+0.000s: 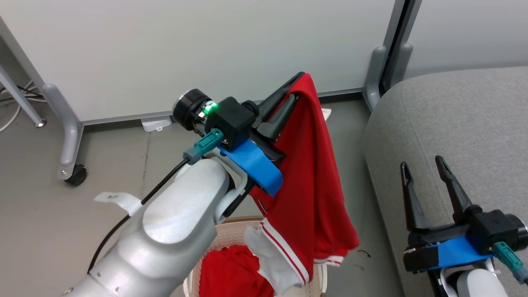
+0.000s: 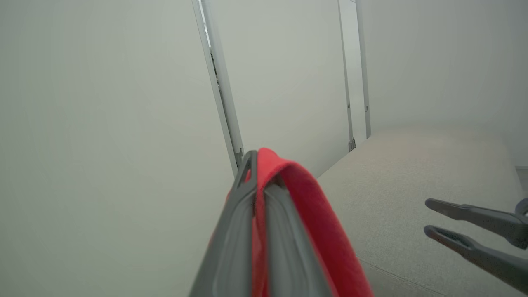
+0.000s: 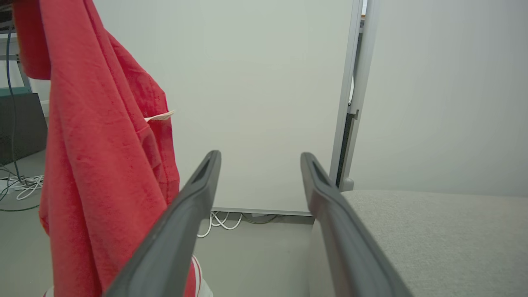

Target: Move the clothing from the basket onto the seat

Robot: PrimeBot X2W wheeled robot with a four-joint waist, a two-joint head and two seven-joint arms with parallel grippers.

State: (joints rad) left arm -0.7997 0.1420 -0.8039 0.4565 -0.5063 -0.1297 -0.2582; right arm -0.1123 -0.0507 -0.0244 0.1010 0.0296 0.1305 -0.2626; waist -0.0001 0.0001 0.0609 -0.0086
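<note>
Far left: one partition foot (image 1: 70, 140) with one black caster (image 1: 76, 174) stands on the grey floor (image 1: 41, 231).

Left of centre: one pale forearm (image 1: 177, 222) rises from the lower left. The left gripper (image 1: 298, 86) is held high with its two fingers clamped together on a fold of red cloth. In the left wrist view (image 2: 260, 173) we see the red fabric pinched between the fingers and draped over one of them.

Clothing count: two garments.
- First garment (image 1: 313, 177): gripped at its top and hanging in the air. Its white, red-striped trim is at the lower end, above the basket's right side. We cannot tell whether the lowest white part touches the basket. In the right wrist view it hangs at the left (image 3: 103, 165).
- Second garment (image 1: 231, 268): crumpled inside the basket.

One basket (image 1: 233, 237) sits at bottom centre, partly hidden by the forearm.

Right: one seat (image 1: 453, 123), light grey, stands well apart from the basket, with a strip of floor between it and the hanging garment. We also see it in the left wrist view (image 2: 412, 173) and the right wrist view (image 3: 433, 231).

Far right: the right gripper (image 1: 421, 161) is low over the seat, its two fingers spread apart and holding nothing. We see the same in its own view (image 3: 260, 156) and at the edge of the left wrist view (image 2: 429, 216).
</note>
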